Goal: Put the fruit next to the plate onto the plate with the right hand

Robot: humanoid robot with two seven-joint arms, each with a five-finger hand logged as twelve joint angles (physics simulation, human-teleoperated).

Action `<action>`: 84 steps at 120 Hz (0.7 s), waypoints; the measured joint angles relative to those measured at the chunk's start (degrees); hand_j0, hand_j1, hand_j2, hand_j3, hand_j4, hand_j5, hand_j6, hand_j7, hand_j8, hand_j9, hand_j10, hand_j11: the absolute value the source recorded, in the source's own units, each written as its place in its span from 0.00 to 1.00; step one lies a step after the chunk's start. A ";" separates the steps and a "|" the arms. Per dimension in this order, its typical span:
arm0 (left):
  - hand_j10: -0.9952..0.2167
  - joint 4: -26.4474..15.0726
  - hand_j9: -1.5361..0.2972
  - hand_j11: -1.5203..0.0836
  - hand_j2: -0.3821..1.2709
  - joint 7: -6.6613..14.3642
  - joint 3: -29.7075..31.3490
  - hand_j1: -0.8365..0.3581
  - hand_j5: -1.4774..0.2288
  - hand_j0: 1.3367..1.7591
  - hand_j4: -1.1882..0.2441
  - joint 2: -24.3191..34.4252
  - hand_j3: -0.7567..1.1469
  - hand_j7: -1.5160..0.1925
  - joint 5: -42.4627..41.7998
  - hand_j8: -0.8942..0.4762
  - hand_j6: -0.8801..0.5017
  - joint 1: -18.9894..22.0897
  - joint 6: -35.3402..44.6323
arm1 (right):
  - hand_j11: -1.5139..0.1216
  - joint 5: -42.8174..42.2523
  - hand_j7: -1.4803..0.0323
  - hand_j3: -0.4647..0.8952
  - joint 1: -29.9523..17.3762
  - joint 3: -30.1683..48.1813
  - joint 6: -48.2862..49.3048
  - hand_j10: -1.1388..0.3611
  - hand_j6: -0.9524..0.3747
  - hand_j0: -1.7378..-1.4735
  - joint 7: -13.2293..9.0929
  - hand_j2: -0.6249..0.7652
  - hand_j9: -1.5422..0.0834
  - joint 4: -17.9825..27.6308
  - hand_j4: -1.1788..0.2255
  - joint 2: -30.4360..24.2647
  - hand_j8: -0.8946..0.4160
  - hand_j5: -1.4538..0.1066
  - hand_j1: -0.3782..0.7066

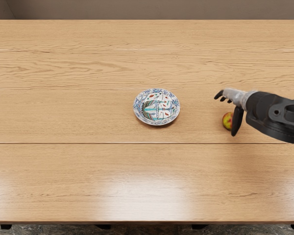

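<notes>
Head view of a light wooden table [88,171], seen at a downward slant, with its grain running across the picture. A small round plate [157,106], painted with a blue rim and a green, red and white pattern, is seen near the middle of the table. The fruit, a small yellow-and-red apple [227,120], is shown lying on the bare wood to the right of the plate, apart from it and not on it. The right hand [235,100] is seen at the end of a dark arm that enters from the right edge of the picture. Its pale grey palm is placed just above and beside the apple. The dark-tipped fingers [219,95] are spread towards the plate, and the dark thumb [237,121] is pointed downward across the right side of the apple. The fingers are held apart and are not closed on the fruit; whether the thumb touches the apple cannot be told.
</notes>
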 joint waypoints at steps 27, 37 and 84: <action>0.82 0.00 0.84 0.95 0.23 0.00 0.00 0.99 0.87 0.76 0.83 0.00 0.40 0.89 0.01 0.65 0.64 0.00 0.00 | 0.78 -0.91 0.82 0.34 0.13 -0.90 -0.13 0.63 0.57 0.30 0.00 0.42 0.80 -0.02 0.70 0.01 0.54 0.78 0.23; 0.82 0.00 0.84 0.95 0.23 0.00 0.00 0.99 0.87 0.76 0.83 0.00 0.40 0.89 0.02 0.65 0.64 -0.04 0.00 | 0.78 -1.90 0.82 0.34 0.00 -0.97 -0.44 0.63 0.57 0.30 0.00 0.42 0.80 -0.11 0.70 0.01 0.54 0.78 0.23; 0.82 0.00 0.84 0.95 0.23 0.00 0.00 0.99 0.87 0.76 0.83 0.00 0.40 0.89 0.00 0.65 0.64 0.00 0.00 | 0.77 -2.97 0.81 0.34 -0.64 -1.29 -3.33 0.63 0.57 0.30 0.00 0.42 0.79 -0.28 0.70 1.12 0.53 0.77 0.24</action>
